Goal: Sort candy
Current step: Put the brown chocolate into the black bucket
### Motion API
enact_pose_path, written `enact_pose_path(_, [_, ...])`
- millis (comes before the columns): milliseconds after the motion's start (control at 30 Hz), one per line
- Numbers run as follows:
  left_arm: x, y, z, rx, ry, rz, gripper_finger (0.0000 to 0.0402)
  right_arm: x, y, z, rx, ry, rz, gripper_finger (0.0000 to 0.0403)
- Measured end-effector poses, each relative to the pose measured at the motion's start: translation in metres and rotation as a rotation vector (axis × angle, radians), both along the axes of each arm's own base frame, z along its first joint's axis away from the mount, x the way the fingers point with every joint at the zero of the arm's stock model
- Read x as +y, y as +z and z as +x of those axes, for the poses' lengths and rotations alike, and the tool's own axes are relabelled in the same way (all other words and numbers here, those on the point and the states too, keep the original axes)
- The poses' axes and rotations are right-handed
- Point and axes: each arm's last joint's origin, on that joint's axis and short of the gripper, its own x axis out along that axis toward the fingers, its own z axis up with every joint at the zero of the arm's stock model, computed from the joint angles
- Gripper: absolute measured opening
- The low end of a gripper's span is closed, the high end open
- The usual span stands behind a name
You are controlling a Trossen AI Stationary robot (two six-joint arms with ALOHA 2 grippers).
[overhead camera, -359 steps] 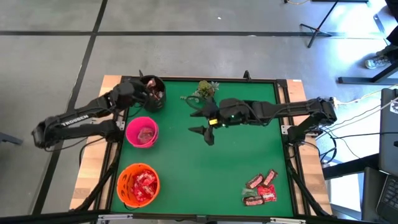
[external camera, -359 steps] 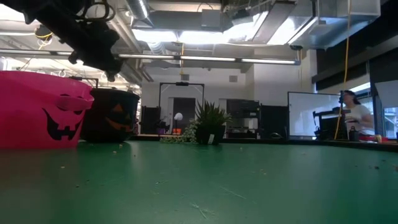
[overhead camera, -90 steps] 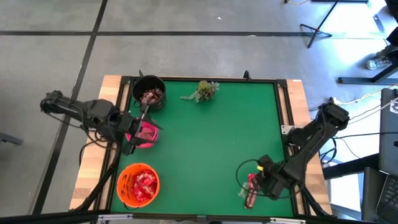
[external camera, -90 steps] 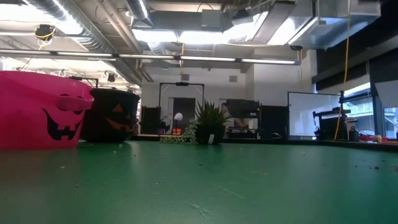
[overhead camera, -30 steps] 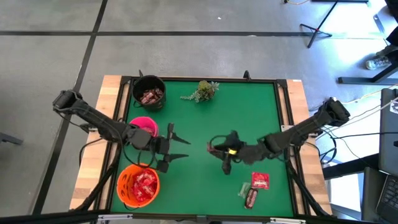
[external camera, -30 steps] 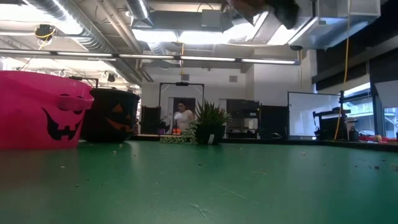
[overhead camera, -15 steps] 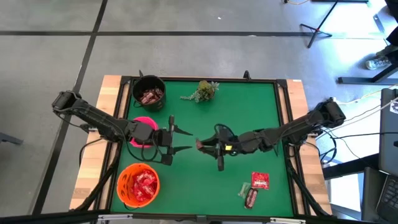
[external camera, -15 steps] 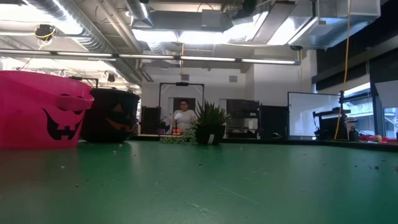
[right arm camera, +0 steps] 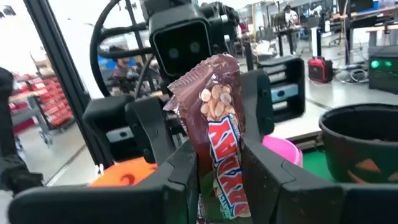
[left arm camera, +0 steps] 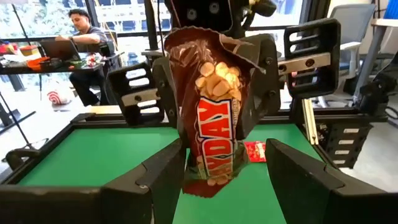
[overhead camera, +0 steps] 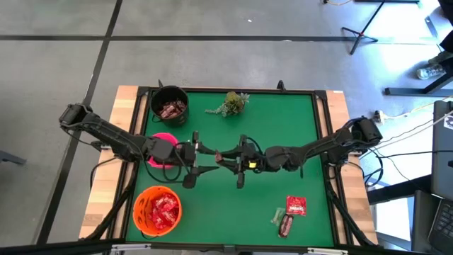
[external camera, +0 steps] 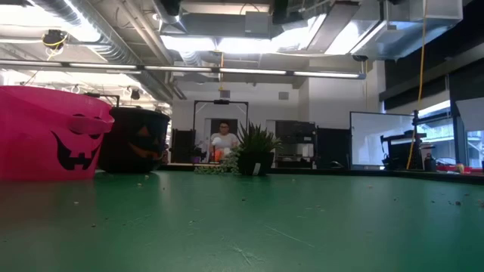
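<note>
Now it's a mid-air handoff above the middle of the counter (overhead camera: 283, 127): the right gripper (overhead camera: 228, 157) pinches a brown PayDay bar (left arm camera: 211, 112), the left gripper (overhead camera: 205, 159) waits spread around it and, I'd say, must clamp before the right lets go.

The two end effectors met nose to nose over mid-bench, the left end effector (overhead camera: 200, 159) and right end effector (overhead camera: 236, 161) blocking passage there. Pink bowl (overhead camera: 157, 141), orange bowl (overhead camera: 157, 210) and black bowl (overhead camera: 170, 106) lined the left edge. Open green bench (overhead camera: 283, 120) lay toward the far right.
</note>
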Motion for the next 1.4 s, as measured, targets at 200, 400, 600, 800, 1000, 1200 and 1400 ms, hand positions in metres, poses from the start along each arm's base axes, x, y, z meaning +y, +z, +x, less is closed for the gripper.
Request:
enact_pose_path(200, [0.0, -0.001, 0.003, -0.016, 0.016, -0.007, 0.0211, -0.006, -0.002, 0.007, -0.076, 0.006, 0.014, 0.0097])
enact_pose_path(400, [0.005, -0.009, 0.01, 0.007, 0.071, -0.032, 0.0211, -0.006, -0.001, 0.007, -0.097, 0.025, 0.016, 0.0097])
enact_pose_path(600, [0.006, -0.009, 0.011, 0.003, 0.078, -0.031, 0.0179, -0.006, -0.001, 0.007, -0.096, 0.028, 0.016, 0.0097])
enact_pose_path(800, [0.005, -0.01, 0.011, 0.006, 0.064, -0.018, 0.01, -0.005, -0.001, 0.007, -0.095, 0.051, 0.012, 0.01])
enact_pose_path(1000, [0.005, -0.01, 0.011, 0.011, 0.051, -0.018, 0.0033, -0.004, -0.001, 0.007, -0.092, 0.091, -0.023, 0.0171])
enact_pose_path(1200, [0.006, -0.007, 0.007, 0.016, 0.041, -0.002, 0.0012, -0.005, 0.012, -0.001, -0.082, 0.128, -0.028, 0.0285])
enact_pose_path(1400, [0.017, 0.006, -0.014, 0.066, 0.123, 0.055, 0.0012, -0.009, 0.032, -0.018, -0.048, 0.129, -0.033, 0.0339])
